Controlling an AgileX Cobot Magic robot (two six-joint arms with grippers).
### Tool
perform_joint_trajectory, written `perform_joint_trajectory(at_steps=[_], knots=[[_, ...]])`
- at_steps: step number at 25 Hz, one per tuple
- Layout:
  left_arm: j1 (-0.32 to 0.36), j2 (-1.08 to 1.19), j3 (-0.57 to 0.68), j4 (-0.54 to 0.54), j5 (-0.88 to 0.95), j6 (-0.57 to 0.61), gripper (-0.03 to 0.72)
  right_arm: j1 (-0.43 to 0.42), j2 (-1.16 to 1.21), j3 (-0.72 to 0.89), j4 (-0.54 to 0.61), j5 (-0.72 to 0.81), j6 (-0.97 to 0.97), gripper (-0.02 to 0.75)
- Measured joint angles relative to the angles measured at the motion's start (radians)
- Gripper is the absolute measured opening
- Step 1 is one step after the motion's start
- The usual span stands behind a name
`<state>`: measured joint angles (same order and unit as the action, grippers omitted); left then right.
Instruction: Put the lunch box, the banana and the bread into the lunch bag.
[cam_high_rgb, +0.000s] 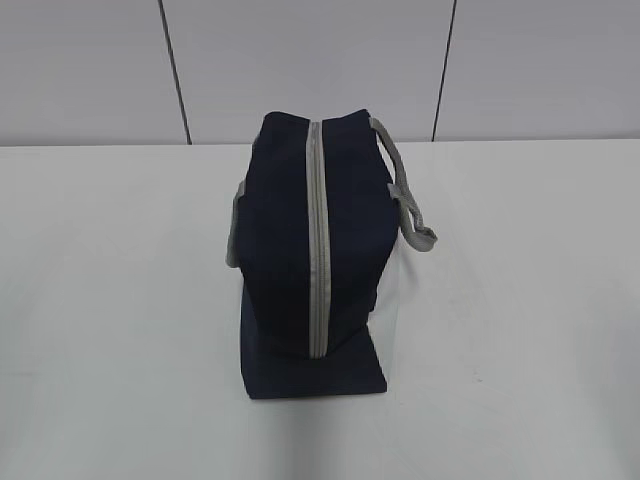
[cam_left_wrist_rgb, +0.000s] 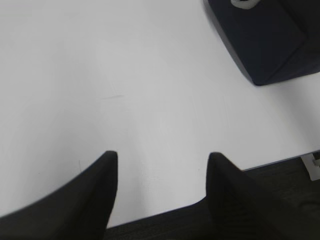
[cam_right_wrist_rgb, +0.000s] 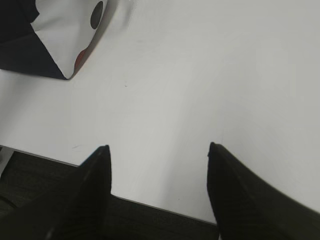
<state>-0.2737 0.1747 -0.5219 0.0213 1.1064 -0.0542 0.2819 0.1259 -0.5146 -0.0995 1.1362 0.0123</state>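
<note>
The tabletop (cam_high_rgb: 110, 300) is seen as a broad white surface, and at its middle the bag (cam_high_rgb: 290, 250) is stood upright, navy, with its grey zipper (cam_high_rgb: 317, 240) run shut along the top from twelve to six o'clock in the exterior view; that line is the bag's long axis. A grey strap (cam_high_rgb: 405, 200) is draped off the bag toward three o'clock, and a second strap edge is shown at nine. The lunch box, the banana and the bread are not seen in any view, so it cannot be told whether they are already inside or out of frame. In the left wrist view the left tool (cam_left_wrist_rgb: 162, 165) is held spread over bare tabletop with nothing between its fingers, and a bag corner lies at about one o'clock from it. In the right wrist view the right tool (cam_right_wrist_rgb: 159, 155) is likewise spread and empty, with the bag's white panel (cam_right_wrist_rgb: 65, 35) at about eleven o'clock. Both tools are set well apart from the bag, near the tabletop's front edge, and neither is judged clearly nearer; the closed zipper would have to be approached from the near end.
</note>
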Motion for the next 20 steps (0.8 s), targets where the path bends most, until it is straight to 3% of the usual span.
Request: perform_joint_trajectory(at_steps=[5,11,20], knots=[[0.036,-0.017,0.0,0.0,-0.001,0.0,0.395,-0.018,0.0,0.0,0.0,-0.002,0.0,0.451],[0.151,-0.095,0.0,0.0,0.0,0.0,0.395,-0.148,-0.002,0.001,-0.002,-0.002,0.0,0.451],[0.219,-0.19,0.0,0.0,0.001,0.0,0.369,-0.237,-0.108,0.002,-0.005,-0.004,0.0,0.451]])
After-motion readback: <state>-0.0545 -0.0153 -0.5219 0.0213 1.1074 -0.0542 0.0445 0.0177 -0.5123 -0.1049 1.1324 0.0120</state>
